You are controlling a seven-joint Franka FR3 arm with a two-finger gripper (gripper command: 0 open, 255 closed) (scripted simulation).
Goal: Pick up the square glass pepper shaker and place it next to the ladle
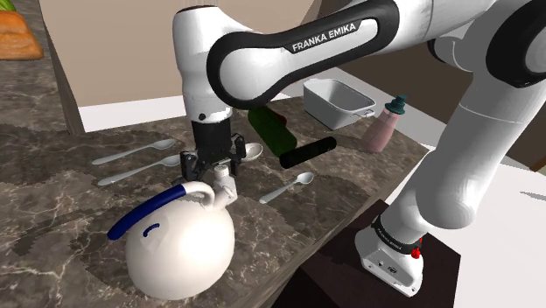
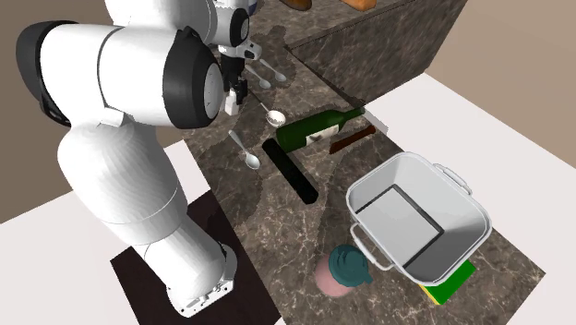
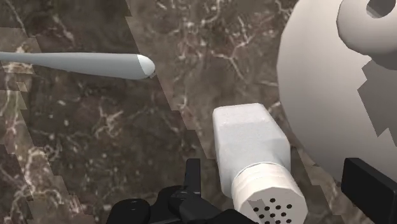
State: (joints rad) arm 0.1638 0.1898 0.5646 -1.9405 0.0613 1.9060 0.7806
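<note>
Though half out of frame, pincer (image 3: 275,168) with fingers (image 3: 193,175) wide apart, white pepper shaker (image 3: 248,143) between them, clear of both

Shoulder: beside stand (image 1: 442,267), facing counter (image 1: 52,175). Second exterior: high, opposite end, same counter. Wrist: close, downward.

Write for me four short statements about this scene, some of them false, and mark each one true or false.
1. The gripper has its fingers apart, with the white shaker between them. True.
2. The green bottle stands upright. False: it lies on its side.
3. The shaker is close beside the round white kettle. True.
4. The pink bottle has a red cap. False: its cap is teal.
</note>
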